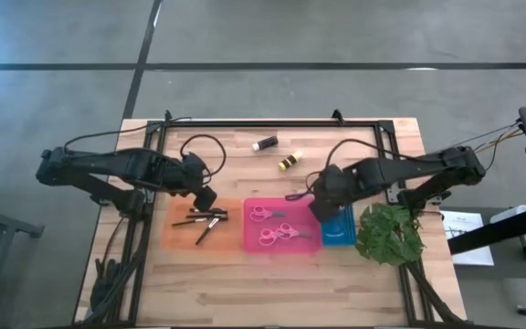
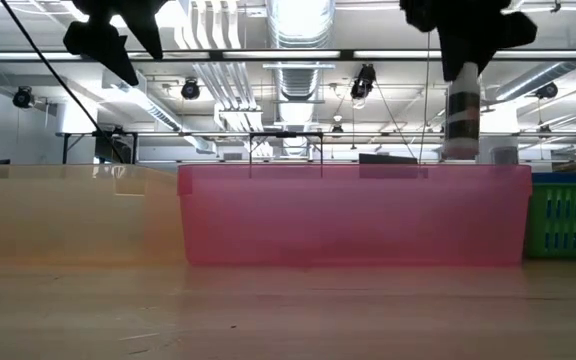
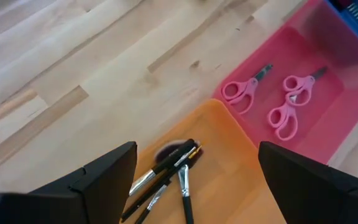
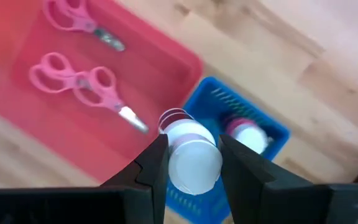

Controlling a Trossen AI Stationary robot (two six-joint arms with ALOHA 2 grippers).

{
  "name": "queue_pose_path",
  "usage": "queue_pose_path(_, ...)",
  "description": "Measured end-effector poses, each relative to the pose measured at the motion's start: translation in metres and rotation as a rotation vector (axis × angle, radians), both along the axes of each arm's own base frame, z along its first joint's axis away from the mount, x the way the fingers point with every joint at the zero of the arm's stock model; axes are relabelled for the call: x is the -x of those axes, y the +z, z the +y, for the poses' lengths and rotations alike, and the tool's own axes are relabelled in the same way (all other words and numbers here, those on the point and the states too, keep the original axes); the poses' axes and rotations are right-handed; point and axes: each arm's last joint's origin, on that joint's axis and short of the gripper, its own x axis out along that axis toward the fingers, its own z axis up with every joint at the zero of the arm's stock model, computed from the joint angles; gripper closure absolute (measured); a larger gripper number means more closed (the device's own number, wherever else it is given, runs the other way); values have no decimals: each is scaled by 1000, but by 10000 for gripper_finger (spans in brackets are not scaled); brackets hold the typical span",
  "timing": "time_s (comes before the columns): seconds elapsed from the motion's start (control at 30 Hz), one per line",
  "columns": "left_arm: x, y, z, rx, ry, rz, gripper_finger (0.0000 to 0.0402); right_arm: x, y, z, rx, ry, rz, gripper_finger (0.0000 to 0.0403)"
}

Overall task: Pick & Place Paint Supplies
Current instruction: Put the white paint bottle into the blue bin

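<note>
We see the right gripper (image 4: pixel 191 163) above the blue tray (image 1: pixel 338 228), its fingers (image 4: pixel 151 165) closed around a small white-capped bottle (image 4: pixel 192 160); in the low view the bottle (image 2: pixel 462 118) hangs upright in the air, pale with dark bands, any lettering too small to read. The blue tray has slotted plastic walls and already holds another bottle (image 4: pixel 246 135) with a pink band under a white cap. It sits toward the desk's right edge, just beside a leafy green plant (image 1: pixel 389 234).

The left gripper (image 1: pixel 206 198) hovers over the orange tray (image 1: pixel 176 234), its dark, flat-sided fingers (image 3: pixel 107 174) spread wide and holding nothing. Below it we count several thin dark-handled brushes (image 3: pixel 166 177) with silvery ferrules, lying crossed in a loose heap on the tray's smooth floor.

Between those two trays sits the pink tray (image 1: pixel 282 238), translucent plastic with a glossy wall. In it lie pink-handled scissors (image 3: pixel 246 87) with short metal blades, three pairs in all, two of them overlapping.

On the pale wooden planks of the desk (image 1: pixel 272 283), near the far edge, we find a black bottle (image 1: pixel 265 143) and a yellow bottle (image 1: pixel 289 163) lying on their sides, near each other and well apart from the trays.
</note>
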Motion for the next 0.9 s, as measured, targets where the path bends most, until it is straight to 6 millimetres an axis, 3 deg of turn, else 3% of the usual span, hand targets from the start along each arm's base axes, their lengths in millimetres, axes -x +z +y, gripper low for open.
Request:
queue_pose_path(0.3, -1, 0, 0, 18, 15, -16, 55, 6, -21, -16, 2, 51, 89, 296)
queue_pose_path(0.9, -5, 2, -1, 35, 36, -69, 55, 4, -67, -16, 12, 68, 76, 296)
